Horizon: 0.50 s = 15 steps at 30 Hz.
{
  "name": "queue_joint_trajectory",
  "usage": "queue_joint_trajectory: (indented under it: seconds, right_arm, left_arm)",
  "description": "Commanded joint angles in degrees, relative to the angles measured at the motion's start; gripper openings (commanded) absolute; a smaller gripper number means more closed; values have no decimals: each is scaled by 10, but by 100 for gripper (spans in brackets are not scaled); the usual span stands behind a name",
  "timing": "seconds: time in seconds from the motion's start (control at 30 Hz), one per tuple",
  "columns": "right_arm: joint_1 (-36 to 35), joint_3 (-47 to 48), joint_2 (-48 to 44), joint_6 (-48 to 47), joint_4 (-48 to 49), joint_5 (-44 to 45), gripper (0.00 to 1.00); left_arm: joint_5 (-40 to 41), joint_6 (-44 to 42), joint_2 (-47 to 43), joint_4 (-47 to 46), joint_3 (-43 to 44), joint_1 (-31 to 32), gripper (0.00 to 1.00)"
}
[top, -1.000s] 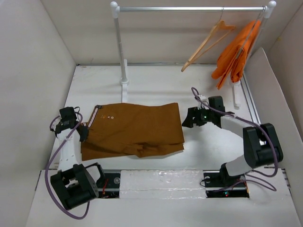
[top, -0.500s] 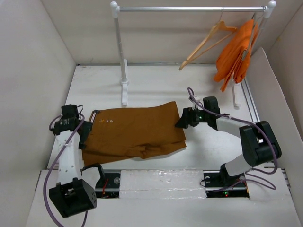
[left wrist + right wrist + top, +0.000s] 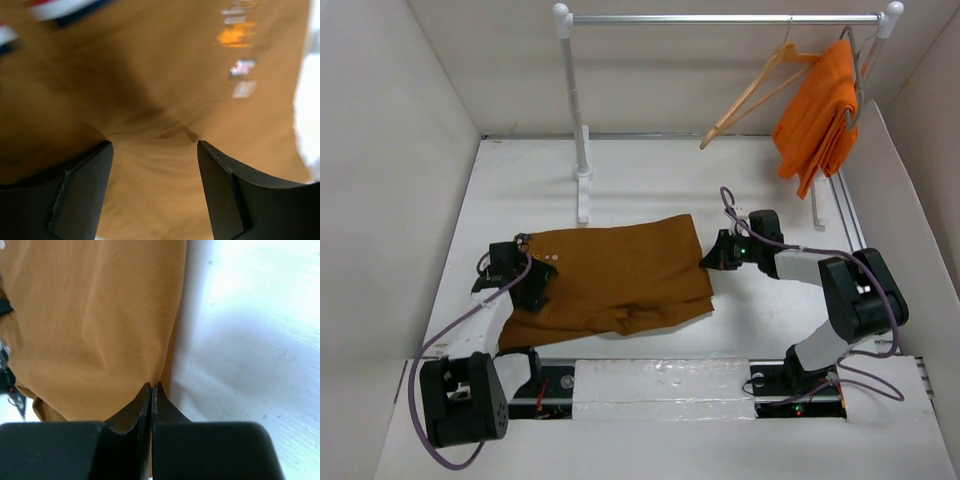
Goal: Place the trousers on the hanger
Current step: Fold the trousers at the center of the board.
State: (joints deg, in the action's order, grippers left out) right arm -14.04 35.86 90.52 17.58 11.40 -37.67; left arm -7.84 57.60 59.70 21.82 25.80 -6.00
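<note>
The right gripper [image 3: 151,386] was seen pressed shut, its tips pinched on the right edge of the trousers [image 3: 90,325]. The left gripper [image 3: 152,145] was held wide apart, its fingers [image 3: 80,190] set low over the cloth at the waistband end. The trousers were laid folded on the white surface [image 3: 650,190], between the two arms. Well behind them, the hanger [image 3: 756,92] was hung tilted from the rail [image 3: 720,18], just beside an orange garment [image 3: 817,112].

You have a white table [image 3: 650,180] carrying the rust-brown trousers [image 3: 620,275], folded flat toward its front, and the clothes rail [image 3: 578,130] standing on 2 feet farther back.
</note>
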Motion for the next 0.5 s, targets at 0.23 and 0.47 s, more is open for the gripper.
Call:
queue_joint_trajectory:
  seconds: [0.23, 0.47]
  right_arm:
    - [56, -35, -22, 41, 91, -22, 0]
    - [51, -49, -53, 34, 59, -12, 24]
  left_arm:
    - [53, -7, 239, -146, 112, 0, 65]
    - [58, -40, 397, -41, 329, 8, 64]
